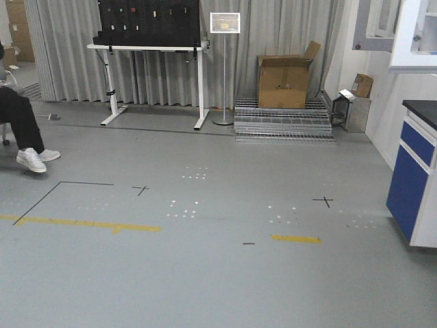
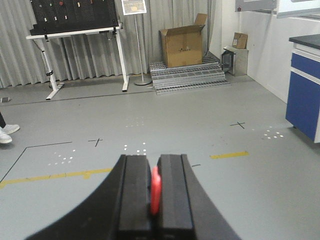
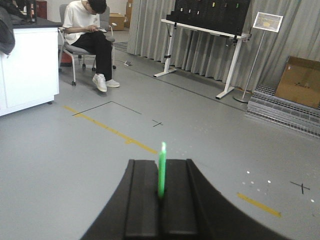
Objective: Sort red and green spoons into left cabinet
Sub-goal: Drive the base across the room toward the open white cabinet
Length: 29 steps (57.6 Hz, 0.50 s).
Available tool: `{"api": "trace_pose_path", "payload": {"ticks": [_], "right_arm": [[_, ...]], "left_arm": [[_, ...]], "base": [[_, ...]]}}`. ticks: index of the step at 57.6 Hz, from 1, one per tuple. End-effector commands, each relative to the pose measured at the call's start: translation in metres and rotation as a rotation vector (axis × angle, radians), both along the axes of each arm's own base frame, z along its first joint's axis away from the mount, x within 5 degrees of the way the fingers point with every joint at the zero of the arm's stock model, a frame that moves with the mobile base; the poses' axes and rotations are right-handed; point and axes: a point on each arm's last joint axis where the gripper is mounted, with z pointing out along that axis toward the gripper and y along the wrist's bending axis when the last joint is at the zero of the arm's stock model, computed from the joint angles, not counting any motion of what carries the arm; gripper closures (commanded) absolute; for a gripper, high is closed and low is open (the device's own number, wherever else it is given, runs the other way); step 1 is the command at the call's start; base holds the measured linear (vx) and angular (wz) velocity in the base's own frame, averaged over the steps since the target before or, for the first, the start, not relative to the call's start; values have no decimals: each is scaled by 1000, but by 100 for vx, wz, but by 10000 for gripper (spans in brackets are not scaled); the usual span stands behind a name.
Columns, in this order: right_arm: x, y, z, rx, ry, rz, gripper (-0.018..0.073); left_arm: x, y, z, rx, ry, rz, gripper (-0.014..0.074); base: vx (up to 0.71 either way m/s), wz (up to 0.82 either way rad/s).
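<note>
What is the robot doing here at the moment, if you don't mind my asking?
The robot is carrying two spoons. Its left gripper is shut on the red spoon, and its right gripper is shut on the green spoon, which stands upright between the pads. Both arms are held out over open grey floor. The spoons are meant for the left cabinet; wall cabinets, a blue-fronted counter and a seated person are in view.

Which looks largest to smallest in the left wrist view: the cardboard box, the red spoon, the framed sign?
1. cardboard box.
2. red spoon and framed sign, about alike: the spoon is near the camera, partly hidden by the fingers; the top edge cuts the sign.
</note>
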Motion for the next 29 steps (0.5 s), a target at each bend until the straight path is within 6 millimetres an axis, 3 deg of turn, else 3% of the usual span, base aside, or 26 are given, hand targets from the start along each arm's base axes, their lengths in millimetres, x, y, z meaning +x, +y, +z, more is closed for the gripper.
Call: {"api": "trace_pose_path", "payload": {"ticks": [1,29], "right_arm": [[1,-3,12,42,-48,-35,562],[1,-3,12,42,-48,-35,562]], "left_arm": [[0,3,14,-31,-78,31,597],[0,3,14,-31,-77,31,597]], "base": [[69,0],[70,-3]]}}
